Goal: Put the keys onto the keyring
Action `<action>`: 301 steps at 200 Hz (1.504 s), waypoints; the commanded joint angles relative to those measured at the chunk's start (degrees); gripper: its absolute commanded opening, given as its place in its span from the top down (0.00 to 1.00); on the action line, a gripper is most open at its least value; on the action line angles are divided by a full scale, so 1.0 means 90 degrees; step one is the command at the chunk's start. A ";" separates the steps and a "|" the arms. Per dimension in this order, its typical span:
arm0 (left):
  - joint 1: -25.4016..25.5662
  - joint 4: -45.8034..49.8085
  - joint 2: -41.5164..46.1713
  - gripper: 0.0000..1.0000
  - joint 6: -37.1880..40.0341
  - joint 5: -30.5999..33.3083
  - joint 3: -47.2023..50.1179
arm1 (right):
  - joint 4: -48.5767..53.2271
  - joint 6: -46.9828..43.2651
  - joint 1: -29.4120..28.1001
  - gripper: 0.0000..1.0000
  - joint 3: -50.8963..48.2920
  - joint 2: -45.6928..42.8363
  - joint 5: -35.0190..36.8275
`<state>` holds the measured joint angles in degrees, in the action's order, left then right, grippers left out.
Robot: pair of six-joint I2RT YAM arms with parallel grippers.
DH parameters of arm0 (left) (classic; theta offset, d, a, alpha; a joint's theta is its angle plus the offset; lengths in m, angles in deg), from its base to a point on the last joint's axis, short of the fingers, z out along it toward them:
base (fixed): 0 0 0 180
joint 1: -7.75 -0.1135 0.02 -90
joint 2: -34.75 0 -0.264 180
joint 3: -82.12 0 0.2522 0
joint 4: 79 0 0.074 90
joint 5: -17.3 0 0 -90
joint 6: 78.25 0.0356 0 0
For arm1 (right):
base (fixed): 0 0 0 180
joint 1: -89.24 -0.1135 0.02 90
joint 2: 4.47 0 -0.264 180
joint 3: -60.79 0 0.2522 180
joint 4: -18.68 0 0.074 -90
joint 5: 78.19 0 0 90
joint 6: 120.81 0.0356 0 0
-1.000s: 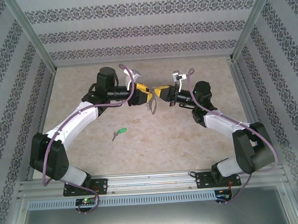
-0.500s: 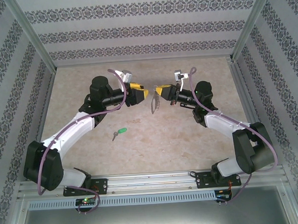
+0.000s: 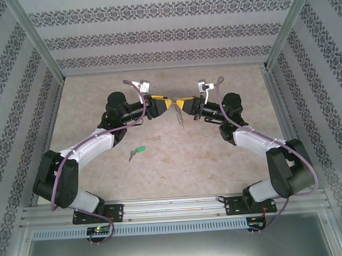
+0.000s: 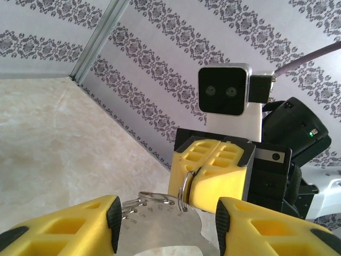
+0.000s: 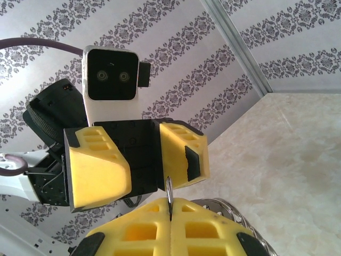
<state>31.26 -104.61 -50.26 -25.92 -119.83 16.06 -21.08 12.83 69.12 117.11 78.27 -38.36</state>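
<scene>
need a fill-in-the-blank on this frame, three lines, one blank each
1. The right gripper is ____ on the keyring.
2. The key lies on the ____.
3. The key's head is ____.
Missing words: shut; table; green.

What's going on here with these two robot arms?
Both arms reach toward each other above the middle of the table. The right gripper is shut on the keyring, which dangles from it. The left gripper faces it with jaws apart, just short of the keyring's metal body. The green-headed key lies on the table nearer the left arm, not yet on the ring.
</scene>
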 commanded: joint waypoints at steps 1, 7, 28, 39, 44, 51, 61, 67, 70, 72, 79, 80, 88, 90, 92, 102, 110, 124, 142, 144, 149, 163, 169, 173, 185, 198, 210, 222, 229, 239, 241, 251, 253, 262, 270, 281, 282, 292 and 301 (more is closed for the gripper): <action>-0.0073 -0.0720 -0.0100 0.51 -0.0298 -0.0113 0.0019 | -0.0392 0.0054 -0.0105 1.00 0.0255 0.0098 -0.0032; -0.0069 -0.0738 -0.0104 0.52 -0.0302 -0.0122 0.0019 | -0.0392 0.0053 -0.0121 1.00 0.0274 0.0112 -0.0036; -0.0073 -0.0825 -0.0144 0.54 -0.0361 -0.0196 0.0010 | -0.0392 0.0054 -0.0160 1.00 0.0319 0.0148 -0.0012; -0.0063 -0.0894 -0.0154 0.55 -0.0410 -0.0246 0.0017 | -0.0406 0.0063 -0.0169 1.00 0.0329 0.0172 0.0008; -0.0058 -0.0926 -0.0169 0.55 -0.0426 -0.0247 0.0019 | -0.0416 0.0074 -0.0175 1.00 0.0333 0.0178 0.0008; -0.0062 -0.0947 -0.0172 0.55 -0.0448 -0.0265 0.0028 | -0.0429 0.0080 -0.0186 1.00 0.0353 0.0191 0.0008; -0.0063 -0.0957 -0.0182 0.55 -0.0443 -0.0270 0.0035 | -0.0440 0.0102 -0.0194 1.00 0.0364 0.0203 0.0007; -0.0063 -0.0991 -0.0183 0.56 -0.0452 -0.0265 0.0048 | -0.0445 0.0094 -0.0196 1.00 0.0374 0.0218 0.0013; -0.0059 -0.0995 -0.0192 0.56 -0.0458 -0.0270 0.0049 | -0.0450 0.0105 -0.0199 1.00 0.0382 0.0225 0.0008; -0.0062 -0.1003 -0.0185 0.56 -0.0462 -0.0275 0.0041 | -0.0450 0.0111 -0.0197 1.00 0.0384 0.0222 0.0008; -0.0054 -0.1005 -0.0202 0.57 -0.0471 -0.0287 0.0049 | -0.0459 0.0117 -0.0212 1.00 0.0381 0.0229 0.0008; -0.0058 -0.1006 -0.0202 0.57 -0.0472 -0.0284 0.0049 | -0.0460 0.0120 -0.0209 1.00 0.0384 0.0230 0.0013; -0.0063 -0.1010 -0.0212 0.57 -0.0474 -0.0293 0.0048 | -0.0465 0.0121 -0.0208 1.00 0.0392 0.0245 0.0025; -0.0063 -0.1012 -0.0212 0.58 -0.0478 -0.0291 0.0049 | -0.0468 0.0127 -0.0214 1.00 0.0396 0.0246 0.0027; -0.0063 -0.1020 -0.0220 0.58 -0.0474 -0.0293 0.0051 | -0.0469 0.0126 -0.0215 1.00 0.0397 0.0249 0.0028; -0.0061 -0.1048 -0.0234 0.59 -0.0487 -0.0302 0.0060 | -0.0482 0.0132 -0.0208 1.00 0.0392 0.0254 0.0045; -0.0063 -0.1063 -0.0255 0.59 -0.0504 -0.0319 0.0076 | -0.0506 0.0154 -0.0208 1.00 0.0397 0.0263 0.0057; -0.0062 -0.1106 -0.0276 0.60 -0.0536 -0.0354 0.0108 | -0.0552 0.0198 -0.0215 1.00 0.0411 0.0296 0.0047; -0.0051 -0.1141 -0.0265 0.62 -0.0546 -0.0373 0.0159 | -0.0591 0.0234 -0.0214 1.00 0.0425 0.0327 0.0047; -0.0055 -0.1142 -0.0277 0.62 -0.0549 -0.0369 0.0159 | -0.0595 0.0233 -0.0215 1.00 0.0426 0.0330 0.0047; -0.0053 -0.1136 -0.0277 0.63 -0.0551 -0.0379 0.0165 | -0.0613 0.0248 -0.0221 1.00 0.0434 0.0339 0.0052; -0.0053 -0.1155 -0.0277 0.64 -0.0550 -0.0415 0.0178 | -0.0696 0.0313 -0.0216 1.00 0.0443 0.0384 0.0057; -0.0053 -0.1161 -0.0276 0.64 -0.0558 -0.0416 0.0181 | -0.0739 0.0343 -0.0221 1.00 0.0446 0.0413 0.0049; -0.0053 -0.1168 -0.0262 0.64 -0.0554 -0.0409 0.0191 | -0.0764 0.0363 -0.0221 1.00 0.0454 0.0428 0.0038; -0.0053 -0.1186 -0.0270 0.64 -0.0552 -0.0402 0.0205 | -0.0818 0.0398 -0.0219 1.00 0.0452 0.0465 0.0028; -0.0053 -0.1191 -0.0264 0.64 -0.0552 -0.0405 0.0204 | -0.0840 0.0425 -0.0227 1.00 0.0453 0.0487 0.0018; -0.0051 -0.1218 -0.0261 0.64 -0.0557 -0.0392 0.0209 | -0.0841 0.0422 -0.0235 1.00 0.0459 0.0496 0.0008; -0.0053 -0.1233 -0.0266 0.65 -0.0553 -0.0381 0.0215 | -0.0845 0.0425 -0.0236 1.00 0.0456 0.0495 0.0003; -0.0048 -0.1237 -0.0278 0.66 -0.0557 -0.0385 0.0206 | -0.0846 0.0421 -0.0238 1.00 0.0454 0.0500 -0.0006; -0.0058 -0.1245 -0.0288 0.66 -0.0551 -0.0378 0.0190 | -0.0841 0.0425 -0.0241 1.00 0.0453 0.0494 -0.0006; -0.0055 -0.1246 -0.0290 0.67 -0.0551 -0.0376 0.0194 | -0.0841 0.0425 -0.0249 1.00 0.0455 0.0494 -0.0010; -0.0056 -0.1251 -0.0300 0.68 -0.0551 -0.0374 0.0176 | -0.0840 0.0425 -0.0252 1.00 0.0452 0.0494 -0.0014; -0.0054 -0.1253 -0.0300 0.68 -0.0556 -0.0377 0.0176 | -0.0841 0.0418 -0.0254 1.00 0.0450 0.0494 -0.0019; -0.0053 -0.1268 -0.0304 0.68 -0.0557 -0.0369 0.0163 | -0.0841 0.0415 -0.0248 1.00 0.0451 0.0503 -0.0030; -0.0053 -0.1269 -0.0300 0.68 -0.0557 -0.0352 0.0165 | -0.0833 0.0415 -0.0255 1.00 0.0456 0.0504 -0.0031; -0.0053 -0.1277 -0.0322 0.68 -0.0564 -0.0340 0.0153 | -0.0826 0.0405 -0.0263 1.00 0.0446 0.0504 -0.0040; -0.0053 -0.1273 -0.0321 0.68 -0.0567 -0.0345 0.0155 | -0.0824 0.0405 -0.0264 1.00 0.0451 0.0504 -0.0040; -0.0053 -0.1305 -0.0334 0.68 -0.0594 -0.0338 0.0154 | -0.0821 0.0394 -0.0269 1.00 0.0445 0.0504 -0.0050; -0.0053 -0.1357 -0.0345 0.68 -0.0609 -0.0334 0.0143 | -0.0821 0.0392 -0.0274 1.00 0.0443 0.0505 -0.0050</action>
<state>31.26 -112.13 -52.78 -30.73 -122.13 17.79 -24.84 16.00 67.59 119.56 82.49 -38.36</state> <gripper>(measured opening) 0.317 0.065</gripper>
